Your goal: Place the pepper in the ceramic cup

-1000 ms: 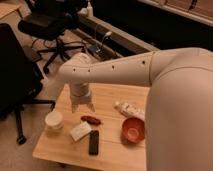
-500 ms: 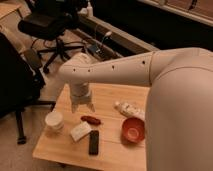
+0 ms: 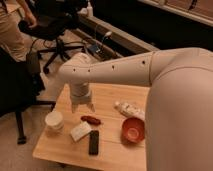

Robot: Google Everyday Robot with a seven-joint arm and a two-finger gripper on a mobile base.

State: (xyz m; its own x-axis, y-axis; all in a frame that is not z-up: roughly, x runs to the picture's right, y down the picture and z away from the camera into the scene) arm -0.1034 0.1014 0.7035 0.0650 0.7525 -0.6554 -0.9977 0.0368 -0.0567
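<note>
The pepper [image 3: 91,120] is small, dark red and elongated, and lies on the wooden table [image 3: 112,97] near its middle. The ceramic cup [image 3: 54,121] is a short white cylinder standing at the table's left side, left of the pepper. My gripper [image 3: 83,106] points down from the white arm, well above and slightly left of the pepper, between pepper and cup. Its fingers [image 3: 75,107] stand apart with nothing between them.
An orange-red bowl [image 3: 133,130] stands right of the pepper. A flat white block [image 3: 80,131] and a black remote-like bar [image 3: 93,142] lie near the front. A white crumpled packet [image 3: 128,109] lies behind the bowl. Office chairs and a person stand at the back left.
</note>
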